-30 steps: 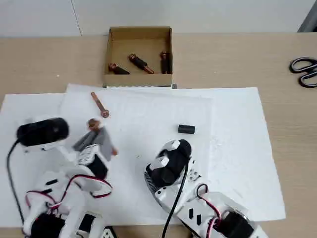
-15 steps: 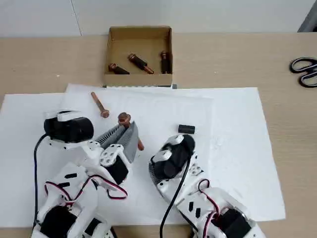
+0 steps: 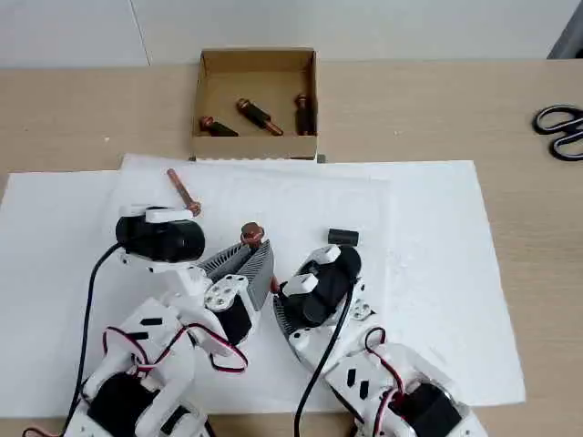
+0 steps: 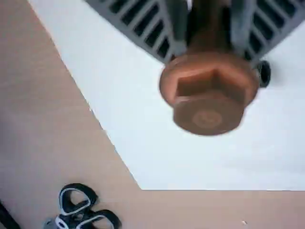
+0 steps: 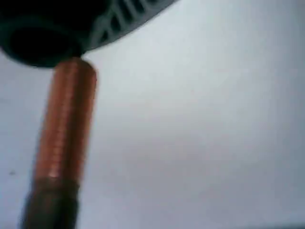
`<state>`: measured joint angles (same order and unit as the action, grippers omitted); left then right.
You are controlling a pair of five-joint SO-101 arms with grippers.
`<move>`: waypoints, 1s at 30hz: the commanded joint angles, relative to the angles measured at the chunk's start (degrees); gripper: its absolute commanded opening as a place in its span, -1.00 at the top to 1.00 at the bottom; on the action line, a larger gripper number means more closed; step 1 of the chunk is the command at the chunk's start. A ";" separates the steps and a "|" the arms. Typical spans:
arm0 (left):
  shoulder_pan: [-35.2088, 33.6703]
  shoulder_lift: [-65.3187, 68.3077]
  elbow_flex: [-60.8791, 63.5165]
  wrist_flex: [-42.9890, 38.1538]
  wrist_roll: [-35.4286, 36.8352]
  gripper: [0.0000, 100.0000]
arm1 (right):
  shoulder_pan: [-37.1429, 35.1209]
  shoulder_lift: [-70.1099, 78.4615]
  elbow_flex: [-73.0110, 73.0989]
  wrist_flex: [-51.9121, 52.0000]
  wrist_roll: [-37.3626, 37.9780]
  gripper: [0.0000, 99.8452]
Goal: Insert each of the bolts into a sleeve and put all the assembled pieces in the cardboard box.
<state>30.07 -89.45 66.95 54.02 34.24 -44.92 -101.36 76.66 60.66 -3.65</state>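
Lower centre of the high view, the left gripper (image 3: pixel 252 255) is clamped on a bolt (image 3: pixel 252 233), head up, over the paper (image 3: pixel 428 273). The right gripper (image 3: pixel 284 293) sits just beside it; its jaws hold a sleeve. A sleeve (image 3: pixel 342 238) lies mid-frame and a loose bolt (image 3: pixel 184 192) left of centre. The box (image 3: pixel 256 60) at top holds three assembled pieces (image 3: pixel 259 116).
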 commanded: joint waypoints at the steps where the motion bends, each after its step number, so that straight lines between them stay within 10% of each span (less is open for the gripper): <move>1: 0.79 -0.35 -0.22 -1.14 0.35 0.99 | 0.22 -0.66 -0.53 -2.15 0.62 1.00; 30: 1.85 -0.35 -0.04 3.08 1.93 0.99 | -2.42 -0.66 -0.26 -2.42 0.44 1.00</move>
<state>31.03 -89.54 67.65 55.69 35.91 -47.38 -101.36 76.66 59.87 -3.65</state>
